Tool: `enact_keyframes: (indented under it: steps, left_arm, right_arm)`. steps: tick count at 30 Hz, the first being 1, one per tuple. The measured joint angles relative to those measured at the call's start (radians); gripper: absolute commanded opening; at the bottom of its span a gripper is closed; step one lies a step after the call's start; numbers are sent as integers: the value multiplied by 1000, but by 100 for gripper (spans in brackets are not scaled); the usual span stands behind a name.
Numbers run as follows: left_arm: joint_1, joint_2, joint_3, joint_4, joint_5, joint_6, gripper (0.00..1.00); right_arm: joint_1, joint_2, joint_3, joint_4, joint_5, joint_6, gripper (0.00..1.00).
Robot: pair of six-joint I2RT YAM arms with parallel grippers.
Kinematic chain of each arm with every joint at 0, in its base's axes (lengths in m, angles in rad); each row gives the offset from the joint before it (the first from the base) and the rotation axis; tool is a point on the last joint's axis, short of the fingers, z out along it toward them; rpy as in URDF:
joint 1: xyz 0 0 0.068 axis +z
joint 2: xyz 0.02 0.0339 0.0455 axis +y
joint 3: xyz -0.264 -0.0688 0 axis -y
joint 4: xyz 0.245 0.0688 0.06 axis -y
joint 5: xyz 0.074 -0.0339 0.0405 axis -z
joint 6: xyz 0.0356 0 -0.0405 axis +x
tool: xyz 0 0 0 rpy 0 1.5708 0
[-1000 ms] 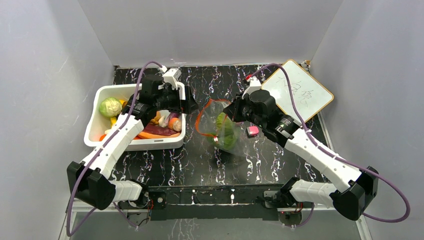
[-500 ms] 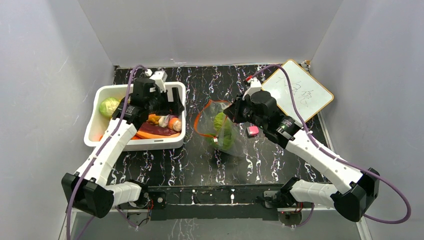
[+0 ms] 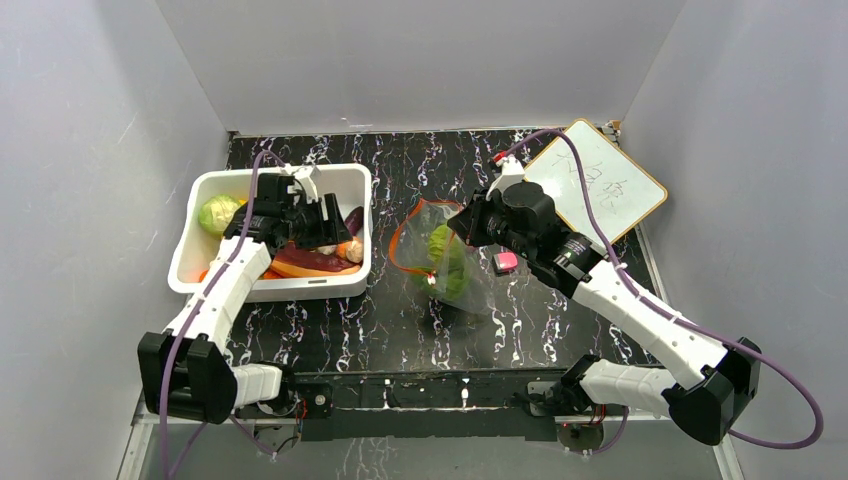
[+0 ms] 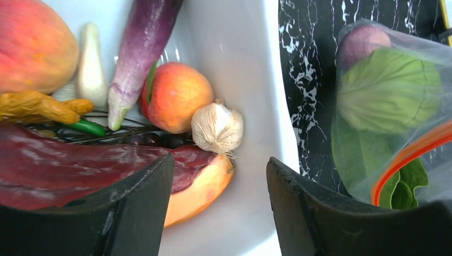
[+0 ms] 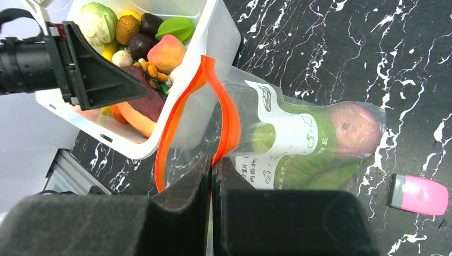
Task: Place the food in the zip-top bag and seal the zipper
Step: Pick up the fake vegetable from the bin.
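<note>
Our left gripper hangs open and empty over the right end of the bin, and the coming pick turns on what lies straight ahead of it. The garlic sits almost on the centre line between the two fingers, touching a small peach on its left and resting against a red-and-orange slice that runs under the left finger. The eggplant lies beyond them with its long axis pointing away from the gripper, its stem end nearest. This arm is plainly the nearer one to the rest of the food. The bag lies on the counter just to the right of the bin, its mouth turned toward the bin. Our right gripper is pinched closed on the zipper, lifting one lip so the orange loop gapes. We judge any piece must travel rightward over the bin wall and into that loop. A green leaf and a round reddish piece already lie inside. In the top view the left arm covers the middle of the bin, but we can see its fingers over the right part. The bag's printed label hides part of its contents. The right wrist view does not let us tell how deep the pinch reaches past the strip. A pink block lies apart on the counter beyond the bag's closed end.
</note>
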Motion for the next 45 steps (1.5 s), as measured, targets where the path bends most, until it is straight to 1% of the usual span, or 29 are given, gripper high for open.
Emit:
enact_keyframes:
  steps: [4, 8, 13, 21, 24, 28, 34, 40, 45]
  left_arm:
    - [1, 37, -28, 19, 49, 2, 68]
    - [1, 77, -49, 36, 87, 10, 69]
    - [1, 106, -63, 69, 127, 9, 63]
    - [3, 156, -82, 110, 138, 7, 64]
    - [3, 182, -82, 121, 136, 8, 63]
    - [5, 206, -82, 136, 144, 24, 56]
    - [3, 204, -92, 143, 153, 48, 40]
    - [5, 169, -93, 127, 142, 64, 34]
    - [5, 109, -95, 119, 127, 63, 33]
  right_arm:
    - [0, -3, 0, 0, 0, 0, 0]
    - [0, -12, 0, -1, 0, 0, 0]
    - [0, -18, -1, 0, 0, 1, 0]
    - [0, -17, -2, 0, 1, 1, 0]
    - [0, -14, -2, 0, 1, 0, 0]
    - [0, -6, -2, 0, 1, 0, 0]
    - [0, 7, -2, 1, 2, 0, 0]
    - [0, 9, -2, 3, 0, 0, 0]
    - [0, 9, -2, 5, -1, 0, 0]
